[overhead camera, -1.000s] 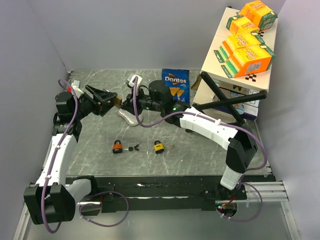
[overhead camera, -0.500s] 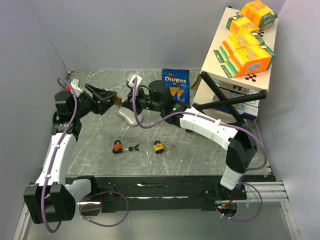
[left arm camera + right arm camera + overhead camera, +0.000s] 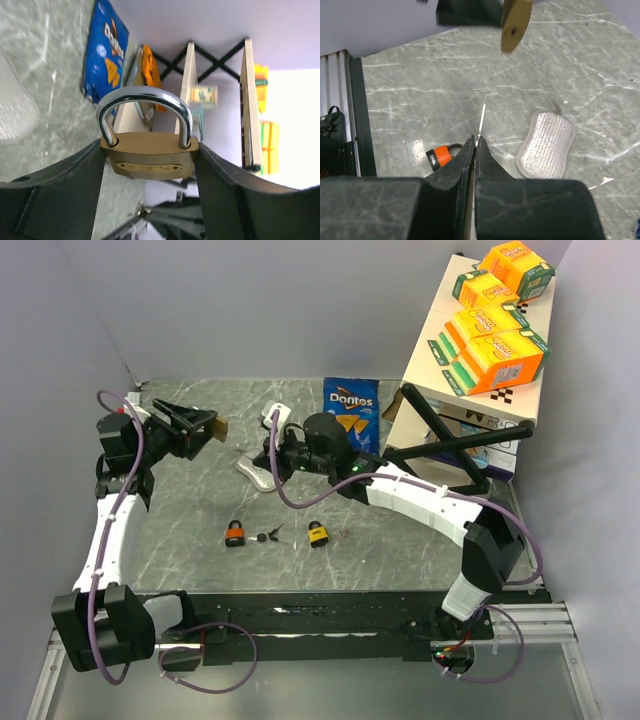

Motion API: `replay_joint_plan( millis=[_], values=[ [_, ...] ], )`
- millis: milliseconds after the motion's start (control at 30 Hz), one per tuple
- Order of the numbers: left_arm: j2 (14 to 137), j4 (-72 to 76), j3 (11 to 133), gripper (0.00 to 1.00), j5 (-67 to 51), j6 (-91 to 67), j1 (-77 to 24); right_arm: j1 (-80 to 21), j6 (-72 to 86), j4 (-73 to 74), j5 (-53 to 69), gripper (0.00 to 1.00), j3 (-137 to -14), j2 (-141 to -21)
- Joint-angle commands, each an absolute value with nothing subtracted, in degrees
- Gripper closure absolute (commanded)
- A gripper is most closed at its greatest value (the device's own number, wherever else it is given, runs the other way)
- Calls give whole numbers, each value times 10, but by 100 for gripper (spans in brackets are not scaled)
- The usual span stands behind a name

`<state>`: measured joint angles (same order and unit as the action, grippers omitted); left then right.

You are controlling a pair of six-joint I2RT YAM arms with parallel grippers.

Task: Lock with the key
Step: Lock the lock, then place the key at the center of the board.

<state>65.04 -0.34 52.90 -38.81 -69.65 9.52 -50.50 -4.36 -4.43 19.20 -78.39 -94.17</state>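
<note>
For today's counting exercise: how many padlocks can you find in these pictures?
3: a brass padlock held in the left gripper, an orange padlock on the table, and a yellow padlock to its right. None appears hidden.

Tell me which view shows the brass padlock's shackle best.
Left wrist: the brass padlock fills centre frame, shackle seated in the body. Top external shows only a small brass speck; right wrist sees its keyhole end, no shackle.

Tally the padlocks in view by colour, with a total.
brass padlock: 1
orange padlock: 1
yellow padlock: 1
Total: 3
</note>
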Motion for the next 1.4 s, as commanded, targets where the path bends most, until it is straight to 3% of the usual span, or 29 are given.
replay_joint_plan(
  millis=[0, 333, 533, 833, 1367],
  values=[
    [644, 68, 584, 99, -389, -692, 115, -510, -40, -48, 203, 100, -772, -889],
    [641, -113, 597, 99, -445, -565, 213, -535, 104, -59, 212, 100, -833, -994],
    [647, -241, 621, 99, -448, -455, 242, -575, 177, -84, 130, 100, -890, -1071],
    [650, -414, 654, 99, -356, -281, 262, -622, 278, -84, 79, 100, -941, -1179],
    [621, -486, 635, 99, -300, -212, 287, -663, 347, -52, 19, 100, -984, -1291]
  ],
)
